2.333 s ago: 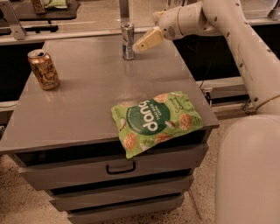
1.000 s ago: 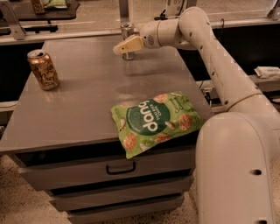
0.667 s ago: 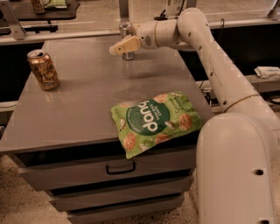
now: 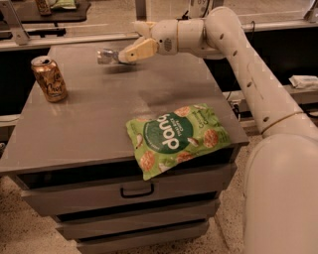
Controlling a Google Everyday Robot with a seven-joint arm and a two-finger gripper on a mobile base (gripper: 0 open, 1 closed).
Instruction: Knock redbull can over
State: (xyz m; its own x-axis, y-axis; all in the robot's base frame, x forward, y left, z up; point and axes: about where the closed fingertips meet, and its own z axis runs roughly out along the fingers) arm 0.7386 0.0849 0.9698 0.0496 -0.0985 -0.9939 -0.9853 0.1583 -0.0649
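Observation:
The redbull can (image 4: 106,55), slim and silver, lies on its side near the back of the grey cabinet top (image 4: 94,114), pointing left. My gripper (image 4: 127,54) is right beside it, its tan fingers touching the can's right end. The white arm reaches in from the right.
A gold-orange can (image 4: 49,78) stands upright at the left side of the top. A green snack bag (image 4: 176,136) lies near the front right edge. Drawers are below the top. Another counter runs behind, with a metal post (image 4: 140,10).
The gripper swept left across the back of the top. The redbull can, upright before, now lies tipped over to the left.

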